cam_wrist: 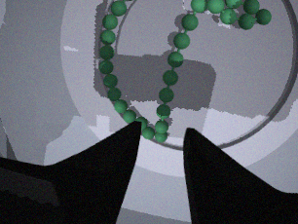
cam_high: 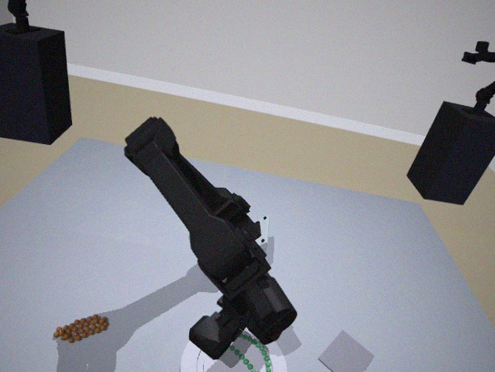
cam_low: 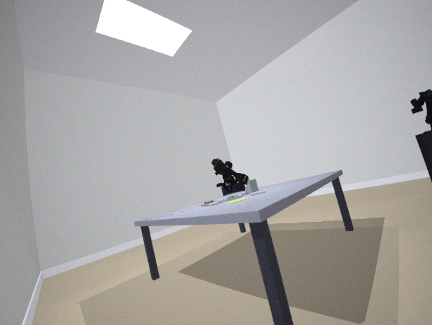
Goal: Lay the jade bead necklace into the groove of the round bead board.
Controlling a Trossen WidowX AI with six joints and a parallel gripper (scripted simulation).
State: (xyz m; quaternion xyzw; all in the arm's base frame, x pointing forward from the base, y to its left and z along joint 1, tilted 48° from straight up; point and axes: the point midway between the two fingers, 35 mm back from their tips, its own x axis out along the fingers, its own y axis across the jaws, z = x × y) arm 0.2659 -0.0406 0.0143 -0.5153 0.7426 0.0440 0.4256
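Observation:
The jade bead necklace (cam_high: 258,345) (cam_low: 233,196) (cam_wrist: 169,77) lies on the round bead board (cam_high: 188,360) (cam_wrist: 78,83). In the wrist view its left strand curves close along the groove, then doubles back sharply near the fingertips. The other strand runs up across the middle to a bunched cluster at the top, inside the ring. My gripper (cam_wrist: 162,131) is partly open, its fingers a moderate gap apart over the board's near edge. The bend's beads show beside the left fingertip and in the gap, not clamped. The fingertips are hidden in the top view.
A bunched orange bead strand (cam_high: 81,328) (cam_low: 207,203) lies left of the board. A flat grey square (cam_high: 346,352) lies to its right. A pale upright block (cam_high: 264,230) (cam_low: 252,186) stands behind the arm. A yellow strip (cam_low: 238,201) shows in the exterior view.

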